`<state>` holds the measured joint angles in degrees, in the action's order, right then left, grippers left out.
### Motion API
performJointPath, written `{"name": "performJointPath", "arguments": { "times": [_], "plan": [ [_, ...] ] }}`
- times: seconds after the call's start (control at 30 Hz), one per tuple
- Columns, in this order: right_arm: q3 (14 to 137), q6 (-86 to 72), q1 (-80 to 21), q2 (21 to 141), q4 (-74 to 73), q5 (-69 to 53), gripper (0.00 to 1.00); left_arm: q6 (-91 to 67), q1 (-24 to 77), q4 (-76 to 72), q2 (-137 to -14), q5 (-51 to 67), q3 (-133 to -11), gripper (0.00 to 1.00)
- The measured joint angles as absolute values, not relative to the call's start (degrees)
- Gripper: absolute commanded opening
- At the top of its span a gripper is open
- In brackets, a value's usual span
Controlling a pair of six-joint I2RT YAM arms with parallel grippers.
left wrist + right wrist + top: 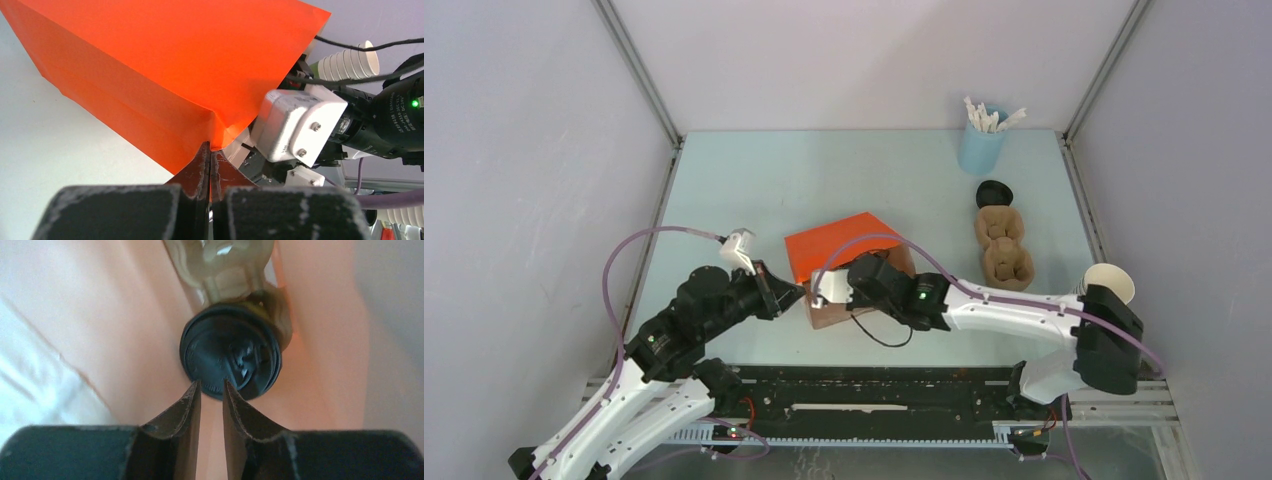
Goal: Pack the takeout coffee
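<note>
Inside orange bag | one takeout coffee | right hand maybe touching

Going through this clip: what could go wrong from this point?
The takeout coffee seems to stand upright inside the orange bag, its lid facing the right gripper, which could snag or loosen that lid. The left gripper pinches only the bag's thin edge, which might slip free.

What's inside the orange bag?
The takeout coffee, black lid facing the right wrist camera, just beyond the right gripper's jaws. In the top view the orange bag covers the cup entirely; what lies behind the cup is hidden.
</note>
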<state>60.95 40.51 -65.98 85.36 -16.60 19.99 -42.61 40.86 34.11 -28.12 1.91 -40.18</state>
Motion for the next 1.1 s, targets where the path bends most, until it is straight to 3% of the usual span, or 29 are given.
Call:
{"name": "performJointPath", "arguments": {
  "times": [0.2,1.1],
  "plan": [
    [54.17,45.15,-64.23,80.09,-15.14,17.65,0.29,-42.61,40.86,34.28,-28.12,1.98,-40.62,0.0],
    [54.02,53.76,-64.1,80.36,-10.11,13.58,0.27,-43.86,40.86,36.95,-28.14,6.17,-44.1,0.0]
  ]
}}
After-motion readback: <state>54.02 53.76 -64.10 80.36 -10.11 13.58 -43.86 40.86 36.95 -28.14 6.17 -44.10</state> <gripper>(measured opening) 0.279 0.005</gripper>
